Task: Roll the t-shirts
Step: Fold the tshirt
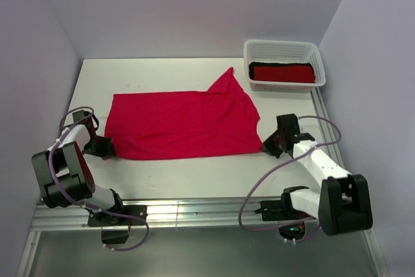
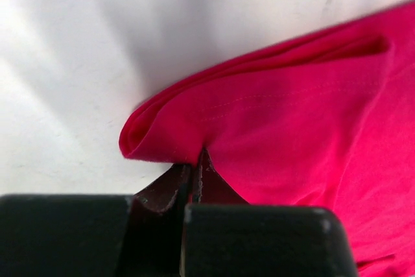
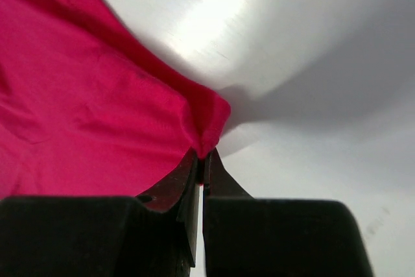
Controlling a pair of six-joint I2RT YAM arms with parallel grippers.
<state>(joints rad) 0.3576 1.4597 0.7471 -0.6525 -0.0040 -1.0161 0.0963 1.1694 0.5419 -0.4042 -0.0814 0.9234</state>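
- White table [image 1: 194, 183], pale walls [image 1: 194, 4]; a red t-shirt [image 1: 181, 124] lies flat mid-table.
- Our left gripper [image 1: 104, 148] and right gripper [image 1: 269, 144] are each clamped on a near corner.
- We judge the roll is just beginning; next, let go of both corners.

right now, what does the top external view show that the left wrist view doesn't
Top external only: the white lattice basket holding a second red t-shirt, and the right end effector at the near right corner of the spread t-shirt. Left wrist only: the stitch line on the doubled-over edge that the left end effector is shut on. Both: the spread t-shirt on the white table.
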